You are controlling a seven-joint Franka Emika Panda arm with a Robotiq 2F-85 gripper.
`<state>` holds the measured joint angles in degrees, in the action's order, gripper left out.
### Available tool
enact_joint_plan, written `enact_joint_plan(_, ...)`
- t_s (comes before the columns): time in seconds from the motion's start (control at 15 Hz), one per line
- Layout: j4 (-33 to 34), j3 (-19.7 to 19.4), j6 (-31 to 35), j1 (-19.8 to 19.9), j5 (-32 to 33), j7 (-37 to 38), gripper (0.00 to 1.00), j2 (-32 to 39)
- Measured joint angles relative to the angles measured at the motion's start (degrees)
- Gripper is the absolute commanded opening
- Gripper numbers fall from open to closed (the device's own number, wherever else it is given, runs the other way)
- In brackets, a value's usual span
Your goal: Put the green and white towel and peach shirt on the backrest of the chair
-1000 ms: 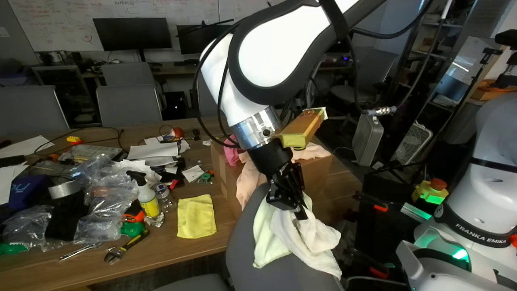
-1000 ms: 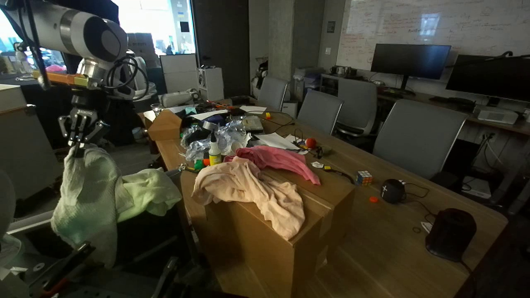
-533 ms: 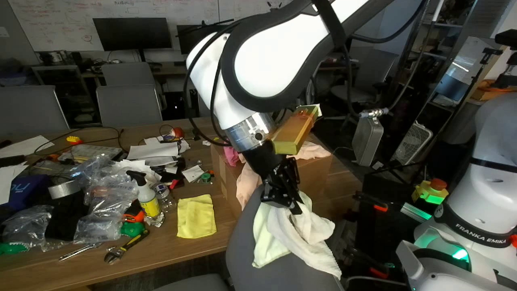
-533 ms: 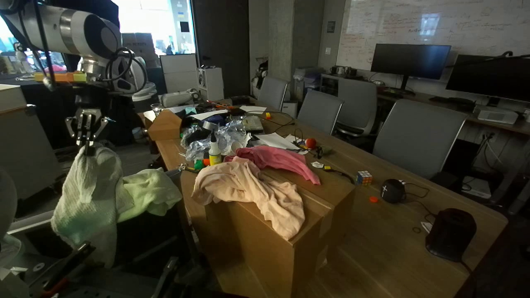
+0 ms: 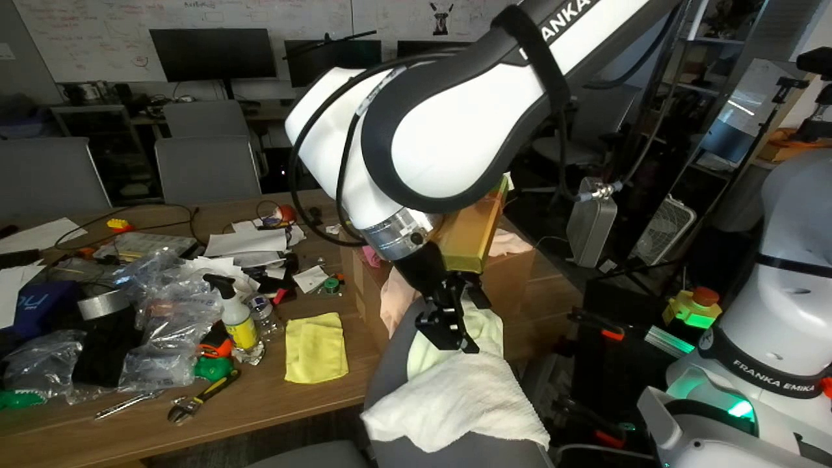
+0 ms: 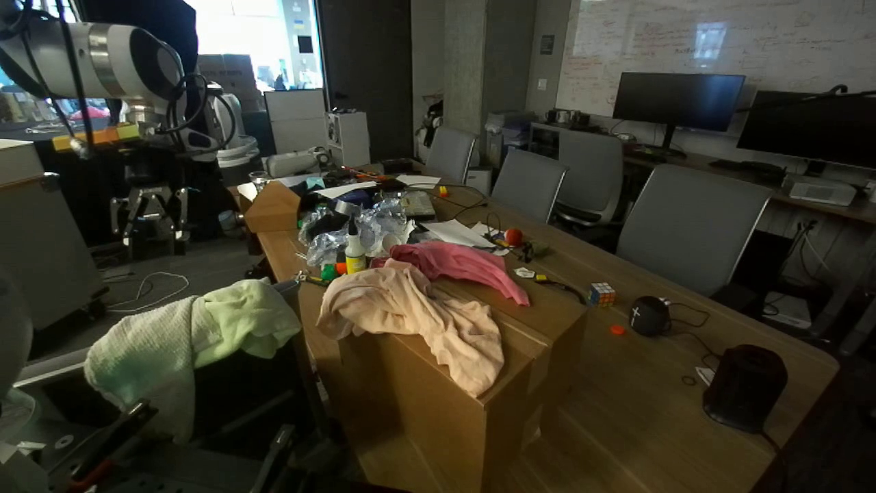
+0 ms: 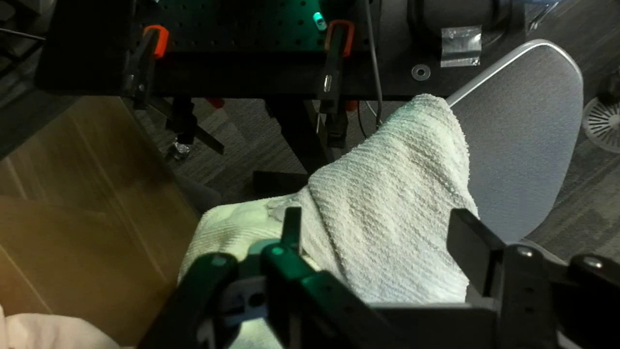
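Observation:
Green and white towelling lies draped over the grey chair backrest [image 5: 390, 364]: a pale green piece [image 6: 239, 315] and a white ribbed piece [image 5: 455, 396]. Whether the two are joined I cannot tell. My gripper [image 6: 155, 246] hovers above the white piece, apart from it, its fingers spread and holding nothing. In the wrist view the white towel [image 7: 397, 194] shows below and between the parted fingertips of the gripper [image 7: 377, 232]. The peach shirt [image 6: 410, 301] hangs crumpled over a cardboard box; the arm partly hides it in an exterior view [image 5: 398, 296].
The cardboard box [image 6: 424, 397] stands on the wooden table [image 6: 629, 411] beside the chair, with a pink cloth [image 6: 458, 263] also on it. A yellow cloth [image 5: 316, 348], a spray bottle [image 5: 235, 318] and plastic bags clutter the table. A black platform with clamps [image 7: 336, 63] borders the chair.
The gripper has opened and let go of the white towel. The raised, gathered part of the towel has dropped and now lies spread across the backrest.

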<state>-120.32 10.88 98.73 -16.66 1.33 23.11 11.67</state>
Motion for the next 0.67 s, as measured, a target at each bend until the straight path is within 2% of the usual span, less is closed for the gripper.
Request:
enact_joint_plan(0.33, 0.40, -0.86, -0.34, 0.83, 0.60, 0.25, 1.00, -0.06)
enact_joint_plan(0.67, 1.25, -5.03, 2.17, 6.09, -0.26, -0.05, 1.00, -2.59)
